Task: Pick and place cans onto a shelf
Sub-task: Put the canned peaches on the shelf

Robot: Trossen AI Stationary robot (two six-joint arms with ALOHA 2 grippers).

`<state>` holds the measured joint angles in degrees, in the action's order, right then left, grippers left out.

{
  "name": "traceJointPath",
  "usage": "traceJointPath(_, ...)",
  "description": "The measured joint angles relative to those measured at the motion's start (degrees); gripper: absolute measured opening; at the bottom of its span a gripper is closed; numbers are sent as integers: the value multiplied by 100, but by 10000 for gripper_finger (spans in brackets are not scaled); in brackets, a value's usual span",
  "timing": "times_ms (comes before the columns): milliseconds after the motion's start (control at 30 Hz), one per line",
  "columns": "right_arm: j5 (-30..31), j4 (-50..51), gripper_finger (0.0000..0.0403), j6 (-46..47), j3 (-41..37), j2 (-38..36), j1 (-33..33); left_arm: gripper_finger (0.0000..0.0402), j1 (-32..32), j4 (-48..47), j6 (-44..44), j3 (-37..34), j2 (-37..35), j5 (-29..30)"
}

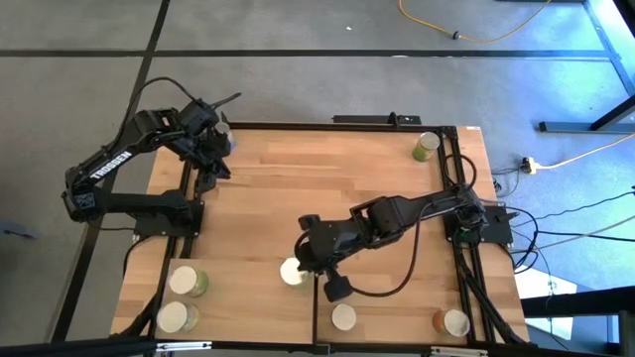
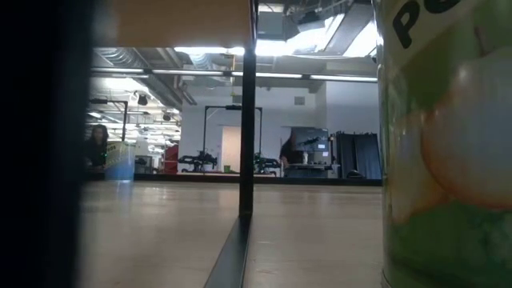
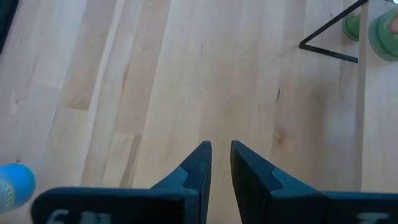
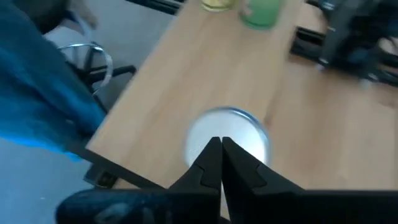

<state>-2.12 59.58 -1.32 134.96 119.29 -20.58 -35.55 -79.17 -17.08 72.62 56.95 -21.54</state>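
Several cans stand on the wooden table. One with a pale top stands near the middle of the near side. My right gripper hangs shut over it, and in the right wrist view the shut fingertips lie in front of its blurred round top. Two cans stand at the near left, two near the middle front, an orange one at the near right and a green one at the far right. The shelf's pale panel and dark divider show in the low view. My left gripper waits at the far left, open by a narrow gap, with nothing between its fingers. My right gripper's shut fingers point slanting down over the pale top of the can, which stands upright on the table. The picture is blurred there, and I cannot tell whether the fingertips touch the top.
A large green can stands close in front of the low camera. A blue can stands beside my left gripper. A dark metal frame runs along the table's right side. Bare wood lies between the two arms.
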Motion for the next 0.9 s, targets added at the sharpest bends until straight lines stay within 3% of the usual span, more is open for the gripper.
traceJointPath(167,994,849,4,845,0,-24,91,53,121,32,309,0,-53,-379)
traceJointPath(233,1091,1277,3,1378,-11,-24,198,53,308,182,546,0,-51,-564)
traceJointPath(333,718,1529,2,1633,-72,-2,348,53,704,609,1075,0,-47,-591)
traceJointPath(467,-335,1416,2,1388,-120,6,426,53,1302,1200,1645,0,-72,-592)
traceJointPath(633,-519,1658,2,887,-120,6,469,48,2294,1755,2473,7,-80,-23)
traceJointPath(900,-505,2230,1,276,-121,6,668,3,4003,3345,3235,11,-15,1148)
